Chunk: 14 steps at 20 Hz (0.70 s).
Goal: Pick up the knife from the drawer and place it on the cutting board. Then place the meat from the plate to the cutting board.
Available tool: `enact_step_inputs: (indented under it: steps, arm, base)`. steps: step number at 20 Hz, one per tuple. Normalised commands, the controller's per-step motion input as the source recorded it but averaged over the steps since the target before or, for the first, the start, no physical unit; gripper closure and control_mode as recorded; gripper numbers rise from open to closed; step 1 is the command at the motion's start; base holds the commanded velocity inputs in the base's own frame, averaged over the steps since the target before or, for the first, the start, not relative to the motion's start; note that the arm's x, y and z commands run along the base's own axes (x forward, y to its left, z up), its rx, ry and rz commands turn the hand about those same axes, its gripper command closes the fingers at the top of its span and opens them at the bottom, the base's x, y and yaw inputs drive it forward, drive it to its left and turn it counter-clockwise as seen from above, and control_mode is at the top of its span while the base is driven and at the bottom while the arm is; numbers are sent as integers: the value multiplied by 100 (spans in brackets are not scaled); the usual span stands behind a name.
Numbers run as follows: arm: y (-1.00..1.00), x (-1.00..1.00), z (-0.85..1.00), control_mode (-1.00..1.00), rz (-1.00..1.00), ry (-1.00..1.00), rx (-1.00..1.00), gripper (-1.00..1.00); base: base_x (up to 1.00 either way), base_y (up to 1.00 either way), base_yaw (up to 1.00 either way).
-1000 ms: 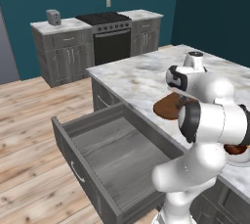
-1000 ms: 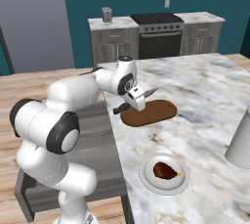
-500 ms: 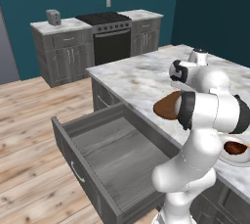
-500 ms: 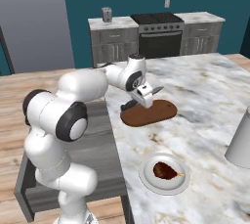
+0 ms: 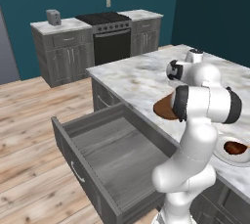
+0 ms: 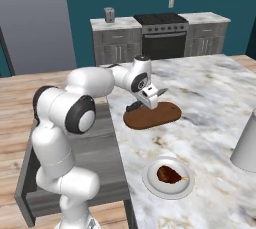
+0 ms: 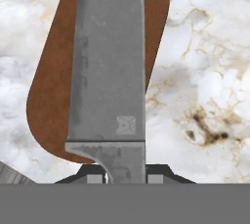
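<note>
To the hand's left, below the table (image 6: 210,103) edge, the drawer (image 5: 112,154) stands pulled out, with nothing visible in the part of its floor that shows; the table edge runs between it and the hand (image 6: 149,99), so any sweep that way would leave the marble. The hand itself is closed on the knife (image 7: 110,71), gripping it at the handle end, with the grey blade running straight out ahead along the hand's own line; in the right base view the blade tip pokes out past the hand toward the right. Directly beneath and ahead of the hand lies the cutting board (image 6: 152,115), its long axis close to the blade's, so the knife is already lined up lengthwise over the wood; in the hand view the blade covers the board's middle with brown showing on both sides, more to the left. I judge the coming move to be a short lowering and release, since the board is right under the hand; whether the blade touches the wood yet I cannot tell. Open marble lies ahead and to the right of the board, giving room to back away. Further right and nearer the robot's base, well apart from the hand, the plate (image 6: 150,180) carries the meat (image 6: 168,174), untouched.
</note>
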Motion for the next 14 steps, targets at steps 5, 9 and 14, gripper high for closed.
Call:
enact_step_inputs:
  steps: [5, 9, 14]
  arm:
    - [-2, 6, -31, -100, 0, 0, 0, 100]
    - [-8, 0, -29, -100, 0, 0, 0, 100]
    - [-1, 0, -40, -100, 0, 0, 0, 100]
  base:
    - [0, 0, 0]
    - [0, 0, 0]
    - [0, 0, 0]
